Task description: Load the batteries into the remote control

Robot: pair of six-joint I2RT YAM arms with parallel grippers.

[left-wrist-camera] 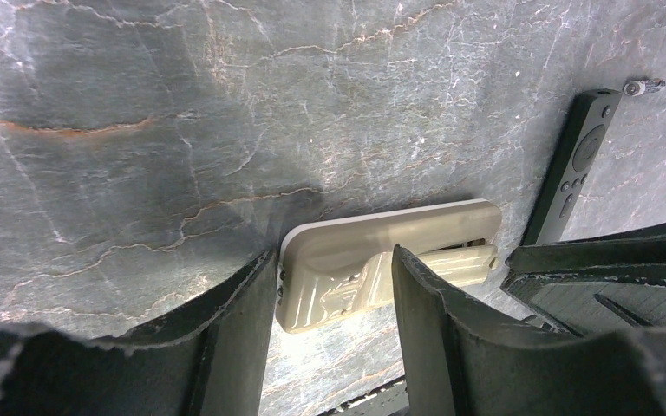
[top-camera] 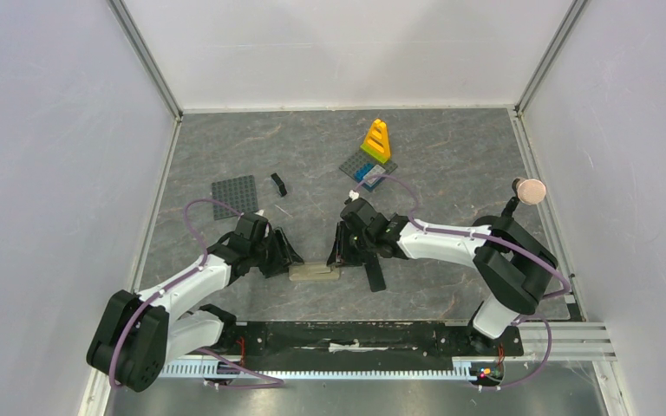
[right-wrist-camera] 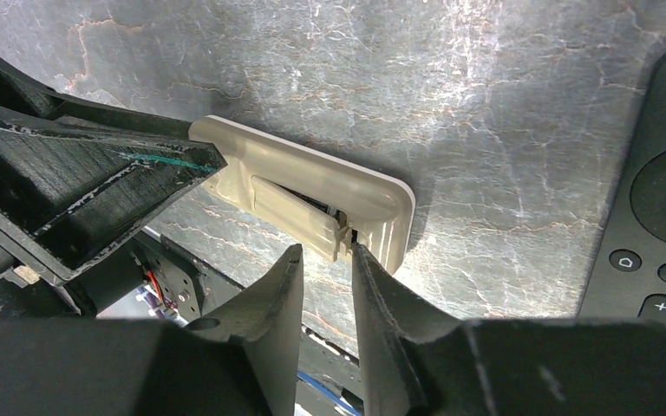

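Remote control (top-camera: 316, 272), tan and slim, is lying flat on the grey tabletop (top-camera: 451, 156) between the two arms, with its slot side facing up. The left pincer (left-wrist-camera: 332, 256) is standing spread wide over one end. One finger is just beside that end and the other is over the middle. I think it is keeping the remote from sliding, but I cannot tell if it is pressing.

The right pincer (right-wrist-camera: 326, 251) is sitting at the other end with its fingers close together and only a thin gap showing. The little clip of the lid (right-wrist-camera: 299, 208) is poking in between the tips, and I cannot tell if it is pinched yet. The lid is tilting up a bit, so I think the slot is being opened.

Two batteries (left-wrist-camera: 643, 86) are waiting well apart, past a black clicker (left-wrist-camera: 572, 160) that is lying near the right pincer. The near rail (top-camera: 355, 334) is running close by, so the open room is toward the back.
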